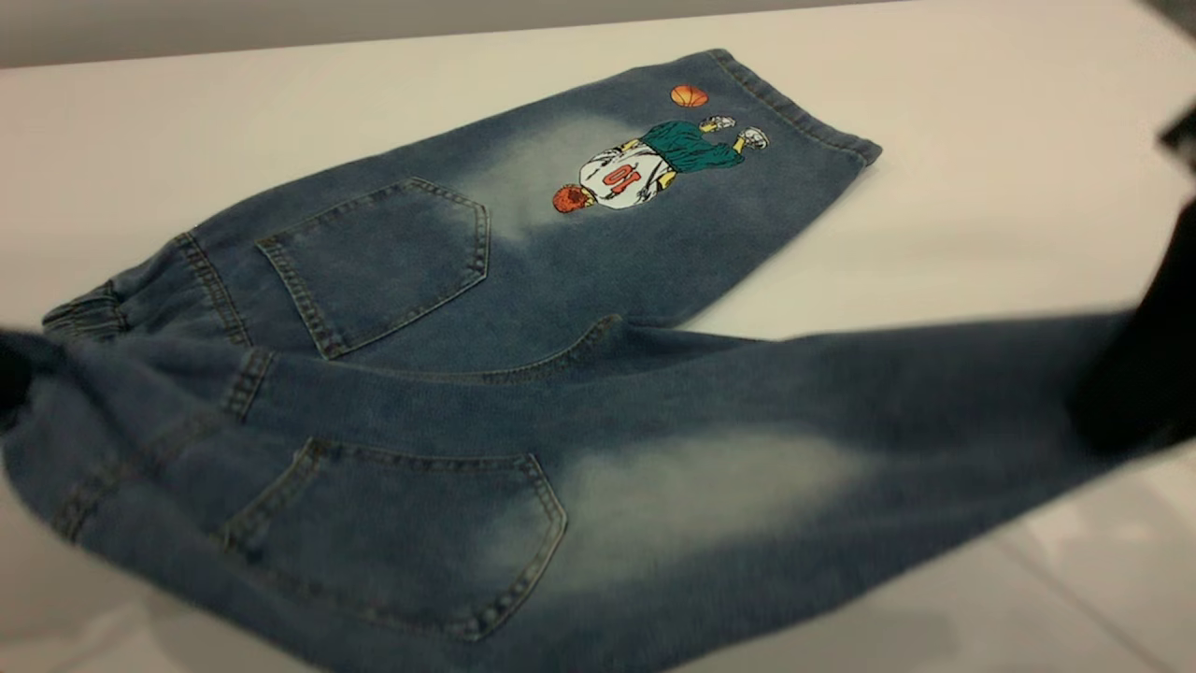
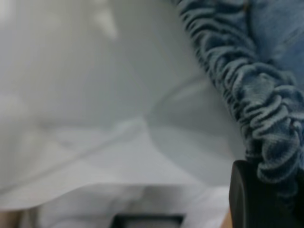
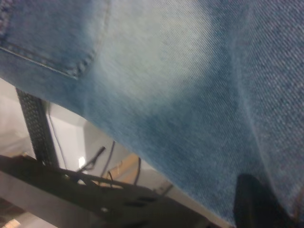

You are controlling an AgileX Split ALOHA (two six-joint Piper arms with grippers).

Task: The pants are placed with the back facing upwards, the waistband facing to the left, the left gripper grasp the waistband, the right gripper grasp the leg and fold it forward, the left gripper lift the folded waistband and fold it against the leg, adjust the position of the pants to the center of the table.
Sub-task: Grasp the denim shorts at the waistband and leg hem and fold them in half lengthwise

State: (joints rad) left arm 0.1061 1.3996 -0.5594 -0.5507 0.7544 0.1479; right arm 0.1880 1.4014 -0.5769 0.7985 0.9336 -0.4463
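Note:
Blue denim pants (image 1: 486, 308) lie back side up on the white table (image 1: 981, 215), pockets showing, waistband (image 1: 84, 318) at the left. The far leg, with a basketball-player patch (image 1: 654, 164), rests flat. The near leg (image 1: 747, 449) is raised off the table and stretched between both grippers. At the left edge, my left gripper (image 1: 11, 379) is shut on the gathered elastic waistband (image 2: 256, 109); one black finger (image 2: 256, 199) shows under it. My right gripper (image 1: 1135, 393) is shut on the near leg's end. In the right wrist view denim (image 3: 190, 85) drapes over its dark finger (image 3: 259, 204).
The glossy tabletop runs on under the lifted leg and in front of it. Bare tabletop lies beyond and to the right of the pants. A dark frame with cables (image 3: 95, 190) shows beneath the cloth in the right wrist view.

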